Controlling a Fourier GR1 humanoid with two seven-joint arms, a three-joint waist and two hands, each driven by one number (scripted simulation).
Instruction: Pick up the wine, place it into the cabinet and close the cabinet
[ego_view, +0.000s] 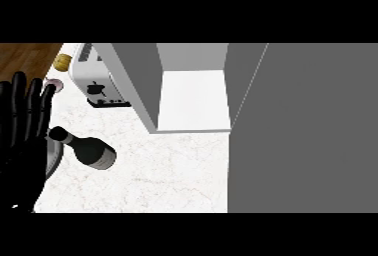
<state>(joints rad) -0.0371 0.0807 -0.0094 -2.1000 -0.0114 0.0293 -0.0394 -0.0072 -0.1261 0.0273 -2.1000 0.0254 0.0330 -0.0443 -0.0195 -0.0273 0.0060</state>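
Dark wine bottle (94, 152) sits on the marble counter (170, 172) just beside my open, straight-fingered left hand (22, 142); I'd wrap its body squarely before lifting toward the open cabinet (140, 80).

No legible text or numbers

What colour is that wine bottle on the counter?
The wine bottle is dark, almost black, shown best in the head view.
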